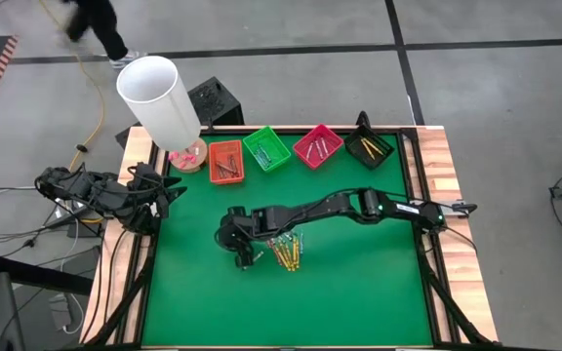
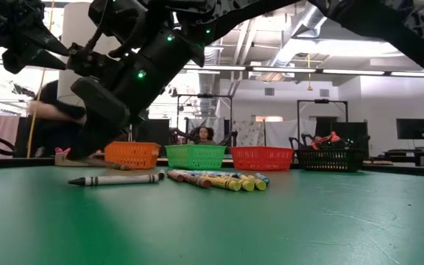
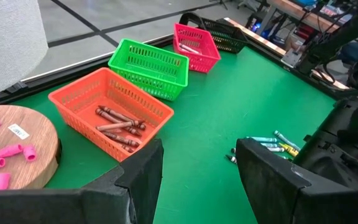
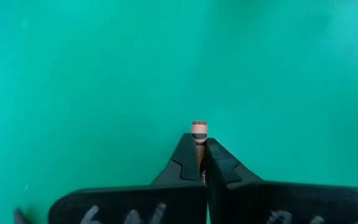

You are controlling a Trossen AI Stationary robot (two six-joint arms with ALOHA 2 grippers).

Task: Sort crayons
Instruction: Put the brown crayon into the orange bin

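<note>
A loose heap of crayons (image 1: 287,252), yellow, blue and green, lies mid-table, also seen in the low view (image 2: 223,180). One pale grey crayon (image 2: 116,179) with a black tip lies apart on the mat. My right gripper (image 4: 201,146) reaches from the table's right side to just left of the heap (image 1: 245,255) and is shut on a brownish-orange crayon (image 4: 199,130). Along the far edge stand the orange tray (image 1: 225,161) with brown crayons (image 3: 120,124), then the green (image 1: 266,148), pink (image 1: 317,144) and black (image 1: 371,146) trays. My left gripper (image 3: 197,180) waits open at the left edge (image 1: 169,190). My right gripper pinches the brownish-orange crayon between its two fingertips (image 4: 185,155). The crayon lies along the fingers, and its flat end (image 4: 199,126) sticks out past them. The fingers slant down toward the mat. The crayon is clear of the mat.
A tall white cylinder (image 1: 159,97) stands at the far left corner, beside a round wooden disc (image 3: 11,149) with pink erasers. A person (image 1: 96,29) walks on the floor beyond the table. Bare green mat (image 1: 291,312) lies toward the near edge.
</note>
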